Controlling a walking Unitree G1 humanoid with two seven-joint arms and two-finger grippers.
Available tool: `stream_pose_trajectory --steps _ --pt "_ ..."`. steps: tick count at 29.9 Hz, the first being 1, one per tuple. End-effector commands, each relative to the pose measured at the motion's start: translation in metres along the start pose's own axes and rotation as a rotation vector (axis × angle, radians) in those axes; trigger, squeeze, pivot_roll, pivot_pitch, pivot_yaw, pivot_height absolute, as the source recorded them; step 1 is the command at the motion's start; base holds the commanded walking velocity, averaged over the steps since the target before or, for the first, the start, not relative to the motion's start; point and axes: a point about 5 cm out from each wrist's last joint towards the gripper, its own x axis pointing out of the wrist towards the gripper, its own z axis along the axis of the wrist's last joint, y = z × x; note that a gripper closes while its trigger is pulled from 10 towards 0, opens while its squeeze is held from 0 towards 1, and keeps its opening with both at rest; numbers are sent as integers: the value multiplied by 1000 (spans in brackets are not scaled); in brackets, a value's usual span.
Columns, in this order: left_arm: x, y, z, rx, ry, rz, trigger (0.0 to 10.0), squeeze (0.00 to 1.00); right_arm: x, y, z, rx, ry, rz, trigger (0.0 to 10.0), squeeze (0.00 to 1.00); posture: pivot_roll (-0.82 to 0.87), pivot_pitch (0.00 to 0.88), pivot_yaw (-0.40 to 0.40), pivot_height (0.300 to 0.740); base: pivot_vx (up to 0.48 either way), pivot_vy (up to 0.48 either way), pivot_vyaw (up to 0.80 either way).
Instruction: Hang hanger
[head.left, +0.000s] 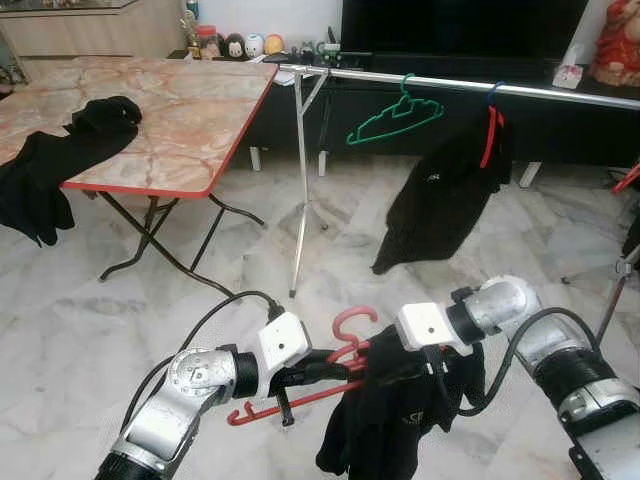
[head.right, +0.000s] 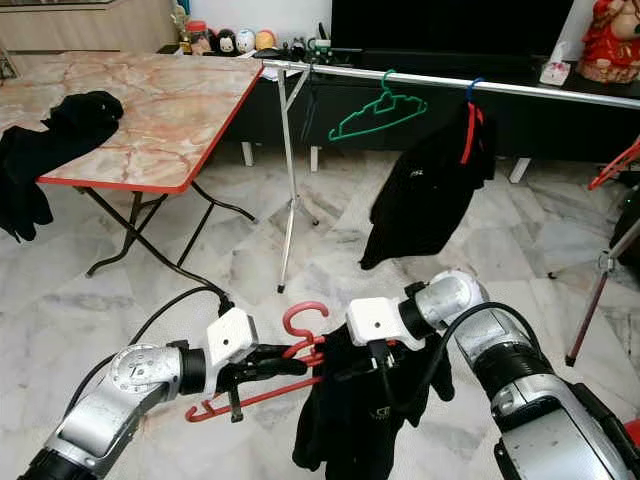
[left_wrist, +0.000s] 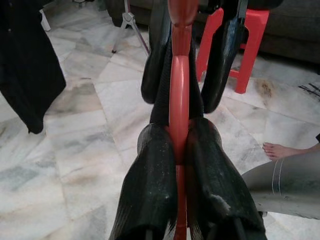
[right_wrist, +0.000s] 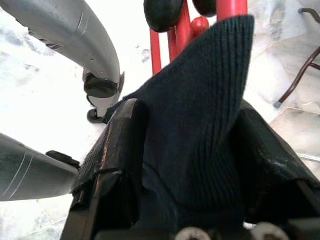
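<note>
The left gripper is closed on the red plastic hanger; in the left wrist view its two black fingers press on both sides of the thin red bar, so the hanger stays steady and its hook points up, just above and beyond the fingertips. The right gripper is directly beside the left one, almost touching, and its fingers are open around the black knitted garment. In the right wrist view the ribbed cloth fills the space between the fingers, with the red bars of the hanger just ahead of them. I think the right gripper does not hold the cloth yet, while the left arm carries the hanger.

The garment hangs down below both grippers. Far ahead of the grippers and higher stands the silver metal clothes rail, which already carries an empty green plastic hanger and a second black garment. Ahead and to the left of the left gripper is a marble-patterned folding table with red edge. The loaded hanger is not yet on the rail; the robot seems to need to come closer and lift the hook over it.
</note>
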Motion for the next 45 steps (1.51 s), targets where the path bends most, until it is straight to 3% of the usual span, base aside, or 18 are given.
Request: stream_pose_trajectory --steps 1,13,14,19,33,34,36,37,39,40,45 --pt "2 3 19 70 -54 -1 10000 0 1 -1 2 -2 8 28 0 0 -131 0 9 732 0 0 0" --pt "3 2 19 117 -33 -20 10000 0 1 -2 1 27 13 26 0 0 -131 0 6 732 0 0 0" --pt "3 1 18 131 -18 -25 10000 0 0 -3 1 22 20 19 10000 0 -132 0 5 732 0 0 0" --pt "2 2 18 200 25 -32 10000 0 -2 -6 1 30 29 16 10000 0 -132 0 3 732 0 0 0" --pt "5 0 21 244 30 -49 10000 0 -3 -9 0 46 49 4 10000 0 -132 0 -2 732 0 0 0" --pt "6 0 23 247 23 -43 10000 0 -1 -7 0 51 46 23 5608 0 -129 0 -6 732 0 0 0" --pt "7 1 24 250 19 -39 10000 0 0 -6 -1 55 46 36 5608 0 -129 0 -6 732 0 0 0" --pt "8 1 25 253 14 -35 10000 0 1 -5 -1 62 50 50 2118 0 -129 0 -5 732 0 0 0" --pt "8 1 25 253 13 -34 10000 0 2 -5 -2 63 51 52 1725 0 -130 0 -6 732 0 0 0" --pt "8 1 25 252 12 -33 10000 0 2 -4 -2 65 49 55 0 0 -130 0 -6 732 0 0 0" --pt "8 1 26 250 8 -29 10000 0 3 -4 -2 75 45 59 0 0 -130 0 -6 732 0 0 0"
